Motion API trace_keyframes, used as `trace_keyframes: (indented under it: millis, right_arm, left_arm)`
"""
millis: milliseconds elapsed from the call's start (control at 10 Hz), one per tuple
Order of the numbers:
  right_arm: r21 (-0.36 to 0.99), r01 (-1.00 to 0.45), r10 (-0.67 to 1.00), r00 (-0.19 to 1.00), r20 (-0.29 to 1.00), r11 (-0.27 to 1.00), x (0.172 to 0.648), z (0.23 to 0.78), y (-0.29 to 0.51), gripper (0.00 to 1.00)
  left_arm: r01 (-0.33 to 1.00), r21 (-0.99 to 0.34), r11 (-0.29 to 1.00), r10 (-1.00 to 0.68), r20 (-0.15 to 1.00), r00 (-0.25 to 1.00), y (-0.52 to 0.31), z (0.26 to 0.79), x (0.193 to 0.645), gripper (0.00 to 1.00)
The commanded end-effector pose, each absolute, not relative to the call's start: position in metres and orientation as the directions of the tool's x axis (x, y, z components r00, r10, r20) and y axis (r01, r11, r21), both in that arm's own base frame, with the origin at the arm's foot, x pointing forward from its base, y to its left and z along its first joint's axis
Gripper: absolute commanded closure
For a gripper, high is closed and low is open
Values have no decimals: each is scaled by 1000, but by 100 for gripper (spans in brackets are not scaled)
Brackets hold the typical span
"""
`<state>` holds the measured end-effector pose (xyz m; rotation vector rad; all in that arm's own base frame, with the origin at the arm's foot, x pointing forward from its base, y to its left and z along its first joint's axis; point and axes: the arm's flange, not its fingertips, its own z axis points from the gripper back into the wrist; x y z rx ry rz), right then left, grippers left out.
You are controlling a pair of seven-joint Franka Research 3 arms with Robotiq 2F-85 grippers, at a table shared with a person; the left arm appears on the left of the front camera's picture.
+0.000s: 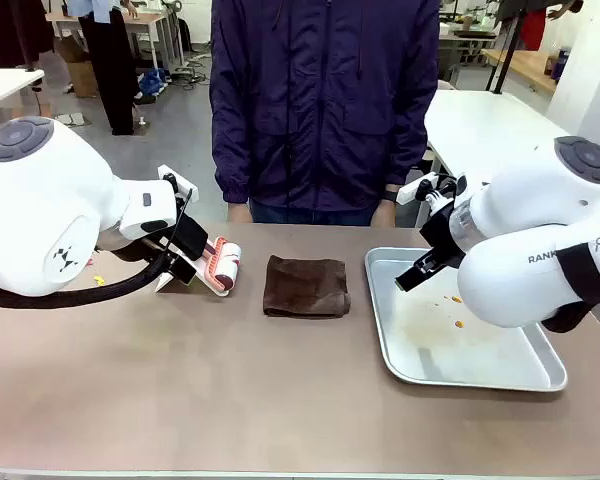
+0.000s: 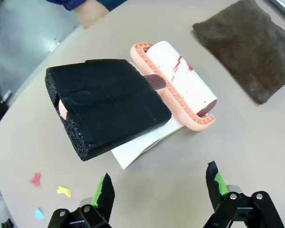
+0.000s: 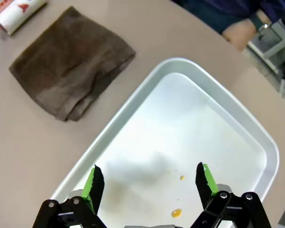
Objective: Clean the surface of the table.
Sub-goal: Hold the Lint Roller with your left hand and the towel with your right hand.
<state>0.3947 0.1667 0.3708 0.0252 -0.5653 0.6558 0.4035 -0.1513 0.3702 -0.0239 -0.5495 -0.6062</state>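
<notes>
My left gripper [image 2: 157, 179] hangs open before the pink-framed lint roller [image 2: 180, 78] and its black foam handle [image 2: 109, 107], probably to grasp it; brownish matte worktop [image 2: 256, 156] beneath. Right gripper [image 3: 148, 175] gapes above silver metal tray [image 3: 204, 123].

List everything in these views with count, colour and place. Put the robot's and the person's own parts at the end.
table: one, brownish-taupe, under everything
lint roller: one, white roll with red marks, salmon frame, black foam on the handle, left part of the table
paper sheet: one, white, under the roller
cloth: one, dark brown, folded, between roller and tray
tray: one, silver, right part of the table
specks: a few, orange, on the tray floor
paper scraps: three, red, yellow, blue, on the table near the roller's handle
person: one, dark blue jacket, far side
left gripper: one, black with green pads, open, by the roller
right gripper: one, same colours, open, above the tray
</notes>
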Motion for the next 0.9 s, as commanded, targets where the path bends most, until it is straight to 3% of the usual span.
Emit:
trace_keyframes:
  millis: [0,800]
  right_arm:
    - [-152,-584,570,648,505,798,395,371,167,0]
    - [-152,-584,570,648,505,798,395,371,167,0]
  left_arm:
    - [547,136,826,-535,497,683,-151,370,403,0]
    - [547,136,826,-535,497,683,-151,370,403,0]
